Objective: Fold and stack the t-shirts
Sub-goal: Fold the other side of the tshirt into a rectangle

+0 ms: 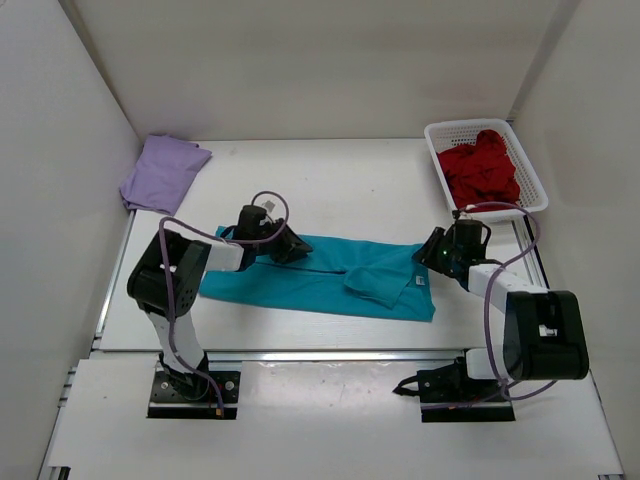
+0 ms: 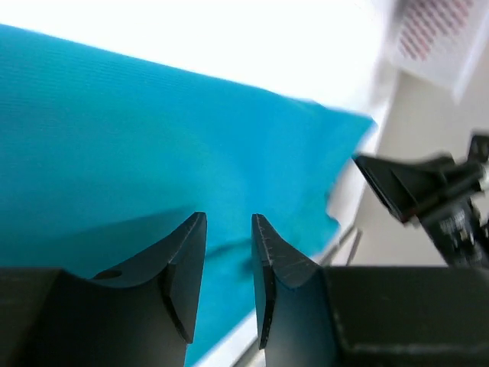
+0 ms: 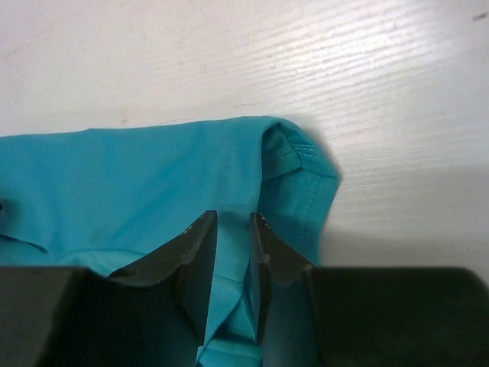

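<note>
Dark red t-shirt (image 1: 482,165) is contained in the far-right basket (image 1: 465,125). Left gripper (image 2: 228,218) is parted over the teal t-shirt (image 1: 300,285); for the right gripper (image 3: 233,216), grasp cannot be told.

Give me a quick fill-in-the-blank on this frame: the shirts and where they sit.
1. The crumpled t-shirt in the white mesh basket is ____.
2. The lavender t-shirt lies folded at the far ____ corner of the table.
3. The left gripper is over the middle and the right gripper at the right end of the spread-out shirt, which is ____.
Missing words: red; left; teal.
</note>
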### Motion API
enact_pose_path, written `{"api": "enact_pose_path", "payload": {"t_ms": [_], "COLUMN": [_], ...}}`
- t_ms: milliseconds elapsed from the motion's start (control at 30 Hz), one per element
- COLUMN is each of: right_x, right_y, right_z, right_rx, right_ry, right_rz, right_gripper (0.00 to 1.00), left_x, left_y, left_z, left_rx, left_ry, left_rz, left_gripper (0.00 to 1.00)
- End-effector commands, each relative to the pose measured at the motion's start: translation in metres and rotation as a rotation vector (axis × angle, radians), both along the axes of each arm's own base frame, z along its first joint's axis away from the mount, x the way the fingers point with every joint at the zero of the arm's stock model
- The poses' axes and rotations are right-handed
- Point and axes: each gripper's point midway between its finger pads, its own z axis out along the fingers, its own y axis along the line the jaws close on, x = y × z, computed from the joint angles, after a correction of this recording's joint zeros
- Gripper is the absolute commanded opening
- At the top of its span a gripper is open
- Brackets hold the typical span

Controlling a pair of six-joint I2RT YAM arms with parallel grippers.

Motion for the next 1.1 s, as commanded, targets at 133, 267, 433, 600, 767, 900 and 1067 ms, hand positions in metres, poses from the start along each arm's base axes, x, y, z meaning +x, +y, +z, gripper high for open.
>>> {"api": "enact_pose_path", "payload": {"t_ms": [133,267,433,600,767,900,1067], "right_x": [0.027,0.031,0.042,0.040,0.033,0.041,0.044], "right_y": [-0.006,-0.022,-0.015,0.029,0.065,0.070,0.070], "right_z": [0.004,0.004,0.004,0.033,0.025,0.010,-0.006], "right_rx": [0.003,-0.016,0.033,0.080,0.115,0.142,0.121], "right_ry": [-0.041,-0.036,-0.049,-0.122,-0.103,-0.066,-0.013], "right_rz": [-0.043,-0.094,-0.071,0.094,0.195,0.203,0.182], "right_gripper": [0.00,0.00,0.02,0.24,0.27,0.27,0.23], "left_x": [0.019,0.015,0.021,0.023,0.012,0.003,0.014], "left_y": [0.066,0.103,0.115,0.088,0.068,0.046,0.046], "left_z": [-0.033,-0.045,-0.039,-0.009,0.008,0.010,-0.004], "left_rx": [0.006,-0.012,-0.036,-0.062,-0.008,0.010,0.007], "left_ry": [0.061,0.102,0.086,0.014,-0.058,-0.077,-0.042], "left_rz": [0.212,0.329,0.369,0.272,0.221,0.158,0.175], "left_gripper": [0.40,0.40,0.40,0.42,0.42,0.43,0.43]}}
